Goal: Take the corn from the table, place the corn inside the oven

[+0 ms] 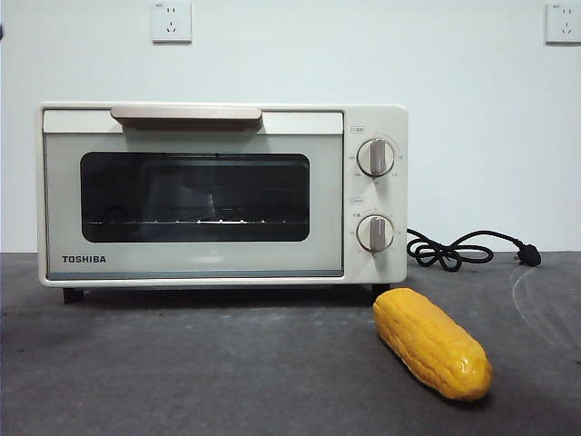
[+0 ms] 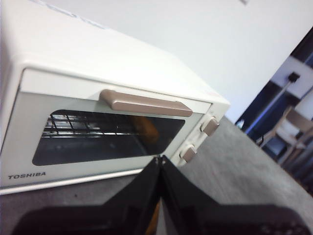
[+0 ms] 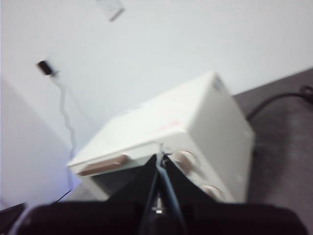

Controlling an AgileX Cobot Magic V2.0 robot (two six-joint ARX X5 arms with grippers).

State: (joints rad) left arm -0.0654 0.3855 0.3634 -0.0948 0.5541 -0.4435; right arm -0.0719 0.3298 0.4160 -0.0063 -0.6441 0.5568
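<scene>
the bumpy yellow-orange corn cob [image 1: 432, 342] is laid on the dark grey matte table [image 1: 182, 372], at four o'clock from the cream-white toshiba toaster oven [image 1: 222, 193], whose glass door is seen closed. the left gripper [image 2: 160, 157] and right gripper [image 3: 160, 155] are held with jaws together, clamped on nothing.
</scene>
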